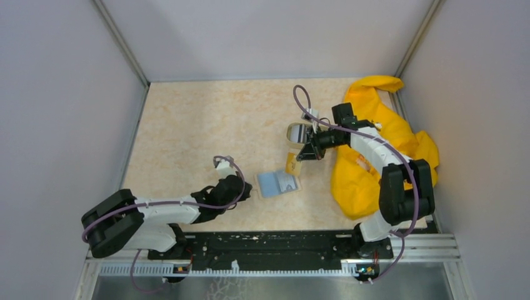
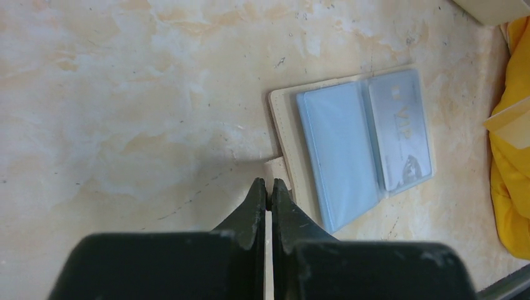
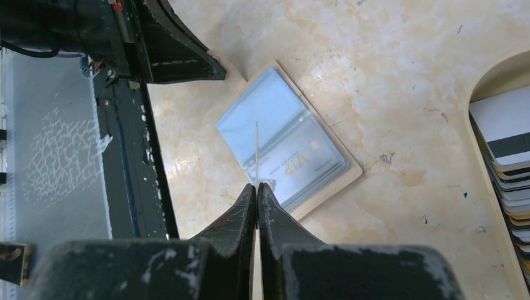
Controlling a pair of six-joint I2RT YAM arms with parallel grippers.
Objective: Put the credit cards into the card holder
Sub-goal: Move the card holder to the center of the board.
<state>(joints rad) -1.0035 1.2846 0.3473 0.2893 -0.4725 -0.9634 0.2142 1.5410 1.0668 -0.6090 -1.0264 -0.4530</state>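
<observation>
One card (image 2: 400, 131) marked VIP sits inside the open card holder (image 2: 282, 119)

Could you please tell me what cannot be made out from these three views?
Right wrist: the card in the right gripper shows edge-on only; its face is unseen.
Right wrist: the stack of cards in the dish is cut off by the frame edge, so no count.
Left wrist: the end of the tab of the card holder is hidden under the left gripper.
</observation>
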